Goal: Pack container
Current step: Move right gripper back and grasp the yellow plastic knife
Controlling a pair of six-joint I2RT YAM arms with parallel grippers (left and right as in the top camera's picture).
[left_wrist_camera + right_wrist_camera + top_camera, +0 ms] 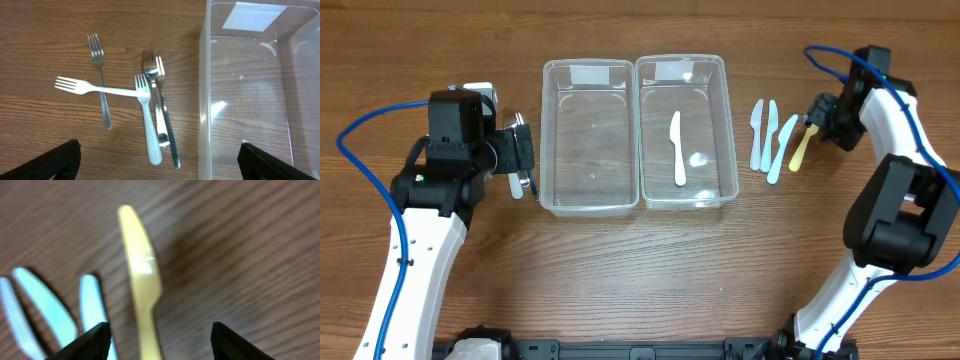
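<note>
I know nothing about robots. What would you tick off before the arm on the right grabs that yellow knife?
1. Yellow knife lies between the right gripper's fingers: ok.
2. Jaws open, a gap on both sides of the knife: ok.
3. Nearest blue knife is clear of the fingers: cannot tell, as it runs right up to one finger.
4. Right container has room beside the white knife: ok.
5. Left gripper is open over the forks, outside the containers: ok.
</note>
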